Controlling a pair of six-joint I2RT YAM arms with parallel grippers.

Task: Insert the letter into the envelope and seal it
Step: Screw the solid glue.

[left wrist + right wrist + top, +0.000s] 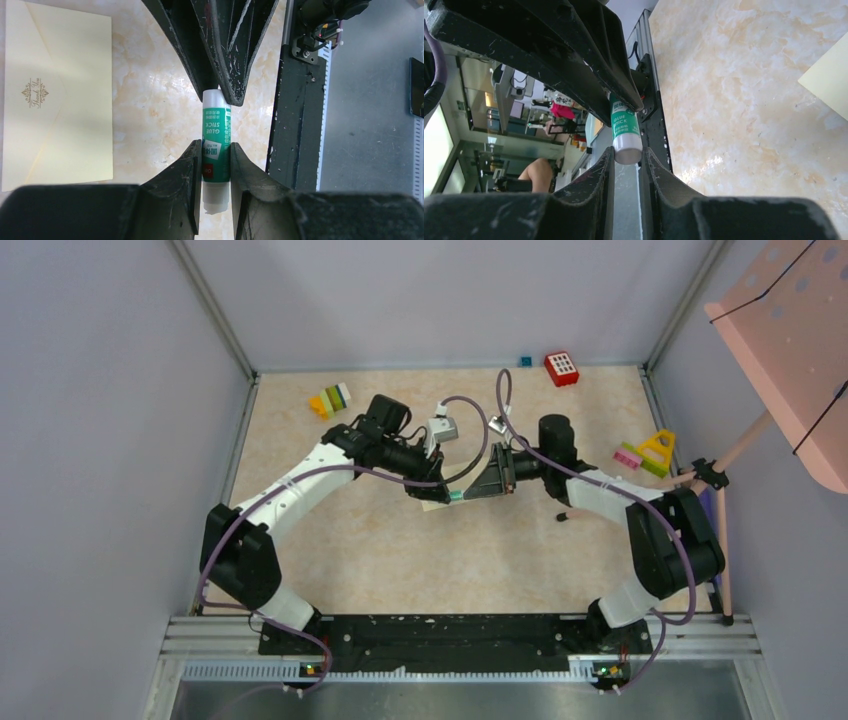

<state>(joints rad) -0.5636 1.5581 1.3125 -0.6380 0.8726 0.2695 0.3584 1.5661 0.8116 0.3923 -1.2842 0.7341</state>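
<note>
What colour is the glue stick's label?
The glue stick has a green label with white lettering and a small red patch near one end. It shows best in the left wrist view.

Envelope [75,125]: pale cream-yellow paper, rectangular, lying flat on the table [150,100]. The pointed triangular flap looks folded down over the body, and its two diagonal edges meet at a tip near mid-face. A small gold ornament with "Thank You" script is printed on the flap, just short of the tip. The paper is clean, with no creases apart from the folds. It sits beside the glue stick [216,135], not touching it, long edge roughly parallel to the stick. From above only a pale strip shows, just beside the stick. Can't tell if it's sealed or filled.
</note>
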